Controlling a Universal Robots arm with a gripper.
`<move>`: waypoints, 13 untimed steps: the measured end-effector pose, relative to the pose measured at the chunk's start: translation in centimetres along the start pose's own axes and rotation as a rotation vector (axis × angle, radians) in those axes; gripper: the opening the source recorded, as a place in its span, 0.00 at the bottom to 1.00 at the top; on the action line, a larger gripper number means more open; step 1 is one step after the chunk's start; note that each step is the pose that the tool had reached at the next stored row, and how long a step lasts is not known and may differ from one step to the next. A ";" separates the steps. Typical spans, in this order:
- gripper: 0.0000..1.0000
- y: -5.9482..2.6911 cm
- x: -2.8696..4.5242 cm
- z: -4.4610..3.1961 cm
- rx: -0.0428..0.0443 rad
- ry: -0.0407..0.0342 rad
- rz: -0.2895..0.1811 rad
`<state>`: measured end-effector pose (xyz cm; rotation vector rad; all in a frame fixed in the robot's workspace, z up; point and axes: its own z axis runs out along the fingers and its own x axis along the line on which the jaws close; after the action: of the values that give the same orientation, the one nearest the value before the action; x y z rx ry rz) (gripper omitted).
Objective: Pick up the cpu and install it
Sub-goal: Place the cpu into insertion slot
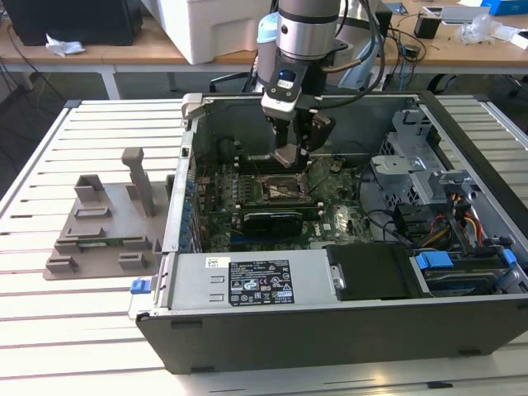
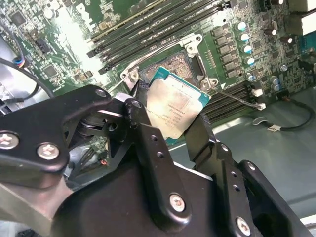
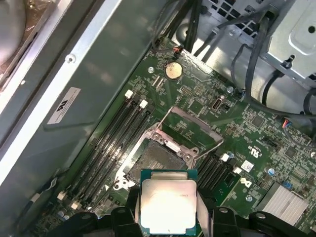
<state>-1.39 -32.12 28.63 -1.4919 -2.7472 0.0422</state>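
Observation:
The cpu (image 2: pixel 170 109) is a flat square chip with a silvery top and a thin teal rim, also seen in the first wrist view (image 3: pixel 168 205). My gripper (image 2: pixel 168 123) is shut on the cpu, one black finger (image 2: pixel 143 133) on each side edge. It hangs a little above the open dark socket (image 3: pixel 158 160) on the green motherboard (image 3: pixel 256 143), near one corner of the socket frame. In the exterior view my gripper (image 1: pixel 294 157) reaches down inside the open computer case (image 1: pixel 330 305), just above the socket (image 1: pixel 282 188).
Black memory slots (image 3: pixel 118 133) run beside the socket. Cables and a metal drive cage (image 1: pixel 421 169) fill the case's side on the exterior view's right. A grey plastic tray with upright posts (image 1: pixel 111 223) sits on the slatted table on the exterior view's left.

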 end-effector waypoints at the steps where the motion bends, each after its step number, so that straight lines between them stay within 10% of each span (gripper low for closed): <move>1: 0.54 -0.01 0.00 -0.01 0.0017 -0.0017 0.022; 13: 0.54 -0.01 0.00 0.01 0.0050 -0.0031 0.135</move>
<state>-1.40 -32.12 28.62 -1.6754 -2.6418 0.0528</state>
